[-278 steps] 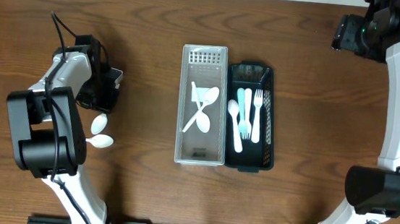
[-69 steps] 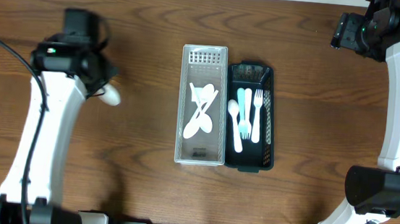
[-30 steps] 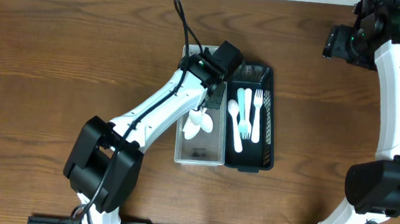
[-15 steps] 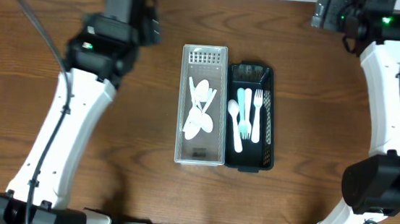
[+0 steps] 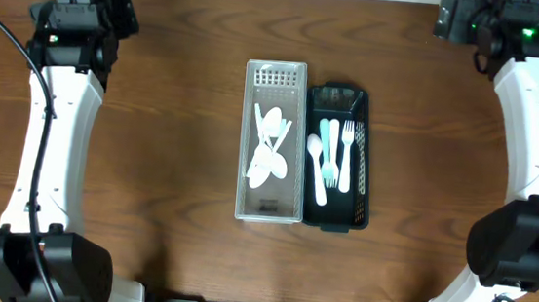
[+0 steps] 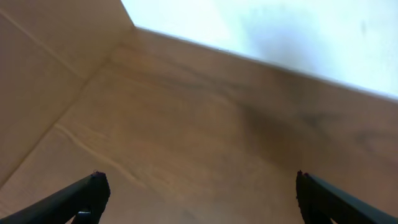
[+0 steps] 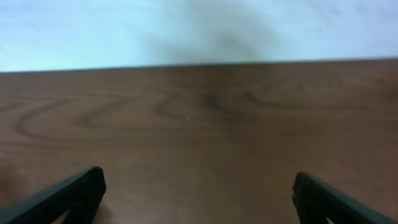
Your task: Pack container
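Two grippers, both spread wide with nothing between the fingers: left gripper (image 6: 199, 193) and right gripper (image 7: 198, 186), each wrist view showing only bare table (image 5: 171, 162) and the far edge. The arms are moving near the far corners, well apart from the work. The clear container (image 5: 266, 207) sits mid-table with white spoons (image 5: 269, 153) piled inside. The black tray (image 5: 365, 169) touches its right side and holds teal and white cutlery (image 5: 334, 155). Both have their long axis running near-to-far. No loose cutlery is seen on the table. The container lies inward and back toward the bases from either gripper. The left arm is on the container's side, the right arm on the tray's. Packing looks likely finished.
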`<state>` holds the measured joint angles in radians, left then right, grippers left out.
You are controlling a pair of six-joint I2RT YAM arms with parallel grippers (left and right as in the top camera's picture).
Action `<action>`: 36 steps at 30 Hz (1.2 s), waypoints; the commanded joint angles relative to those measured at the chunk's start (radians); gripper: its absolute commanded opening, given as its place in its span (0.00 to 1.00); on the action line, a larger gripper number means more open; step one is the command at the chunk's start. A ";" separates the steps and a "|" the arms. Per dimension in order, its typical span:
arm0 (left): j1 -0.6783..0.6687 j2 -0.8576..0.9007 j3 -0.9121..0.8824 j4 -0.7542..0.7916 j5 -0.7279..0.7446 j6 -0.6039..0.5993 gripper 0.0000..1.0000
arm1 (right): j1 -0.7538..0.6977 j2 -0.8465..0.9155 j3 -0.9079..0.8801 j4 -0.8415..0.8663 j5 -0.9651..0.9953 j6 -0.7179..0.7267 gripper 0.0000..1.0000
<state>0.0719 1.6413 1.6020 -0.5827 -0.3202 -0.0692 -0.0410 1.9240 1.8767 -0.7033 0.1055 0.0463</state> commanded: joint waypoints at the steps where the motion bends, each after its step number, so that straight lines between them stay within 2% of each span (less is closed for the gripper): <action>1: -0.005 -0.054 -0.065 -0.010 0.064 0.042 0.98 | -0.039 -0.025 -0.067 -0.006 0.003 -0.018 0.99; 4: -0.006 -0.127 -0.174 0.029 0.070 0.043 0.98 | -0.056 -0.107 -0.203 0.078 0.004 -0.018 0.99; 8: -0.011 -0.293 -0.392 0.153 0.078 0.043 0.98 | -0.068 -0.261 -0.443 0.223 0.004 -0.018 0.99; 13: -0.055 -0.554 -0.698 0.354 0.078 0.043 0.98 | -0.063 -0.487 -0.808 0.493 0.008 -0.018 0.99; 16: -0.088 -0.715 -0.887 0.454 0.077 0.043 0.98 | -0.049 -0.631 -1.031 0.628 0.077 -0.018 0.99; 20: -0.124 -0.917 -1.070 0.510 0.077 0.043 0.98 | -0.043 -0.800 -1.274 0.792 0.140 -0.030 0.99; 23: -0.129 -1.041 -1.141 0.509 0.076 0.043 0.98 | -0.032 -0.904 -1.394 0.830 0.098 -0.129 0.99; 26: -0.129 -1.157 -1.191 0.501 0.068 0.043 0.98 | 0.004 -0.999 -1.495 0.884 0.066 -0.328 0.99; 28: -0.129 -1.208 -1.202 0.491 0.069 0.043 0.98 | 0.030 -1.048 -1.536 0.887 0.062 -0.403 0.99; 36: -0.129 -1.262 -1.202 0.462 0.069 0.043 0.98 | 0.095 -1.130 -1.596 0.837 0.059 -0.406 0.99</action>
<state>-0.0544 0.3828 0.4004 -0.1131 -0.2428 -0.0433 0.0422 0.7998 0.2928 0.1501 0.1692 -0.3161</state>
